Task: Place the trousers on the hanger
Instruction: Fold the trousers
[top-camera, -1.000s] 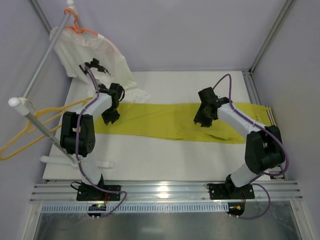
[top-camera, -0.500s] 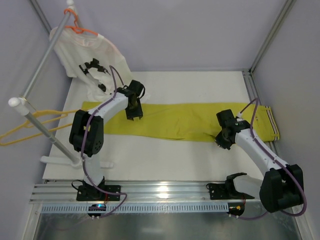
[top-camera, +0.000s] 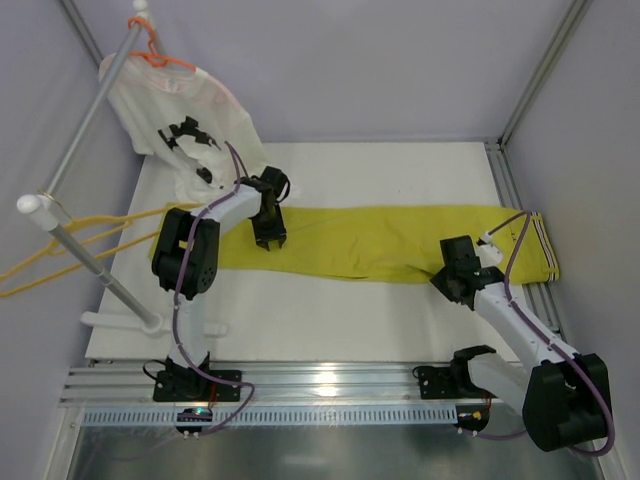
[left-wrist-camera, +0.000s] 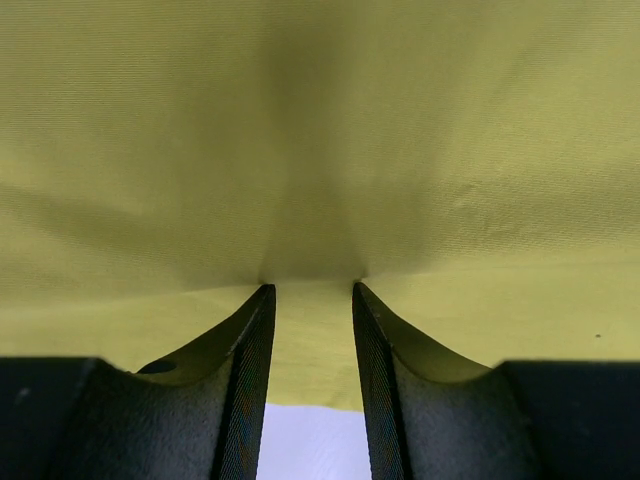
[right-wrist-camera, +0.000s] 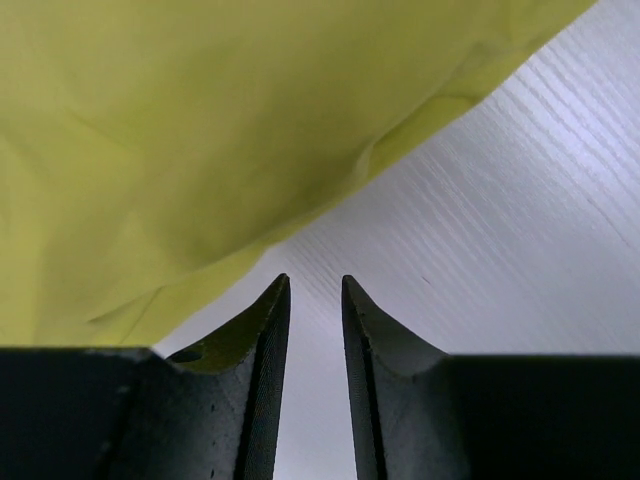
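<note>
The yellow-green trousers (top-camera: 370, 240) lie flat across the table, with the striped band (top-camera: 545, 245) at the right end. The thin yellow hanger (top-camera: 120, 219) hangs at the left by the rail, off the table edge. My left gripper (top-camera: 268, 240) stands on the left part of the trousers. In the left wrist view its gripper (left-wrist-camera: 310, 288) is narrowly open, tips pressed on the cloth (left-wrist-camera: 320, 120). My right gripper (top-camera: 445, 275) is at the trousers' near edge on the right. In the right wrist view it (right-wrist-camera: 315, 280) is narrowly open and empty over bare table, with the cloth (right-wrist-camera: 150, 130) just beyond.
A white T-shirt with black print (top-camera: 180, 110) hangs on an orange hanger (top-camera: 155, 55) from a metal rail (top-camera: 90, 120) at the back left. The rail's post (top-camera: 30, 205) stands at the left. The white table (top-camera: 300, 310) ends in a metal frame in front.
My left gripper moved right along the trousers. My right arm swung from the middle of the trousers to their near right edge. The trousers lie much as before.
</note>
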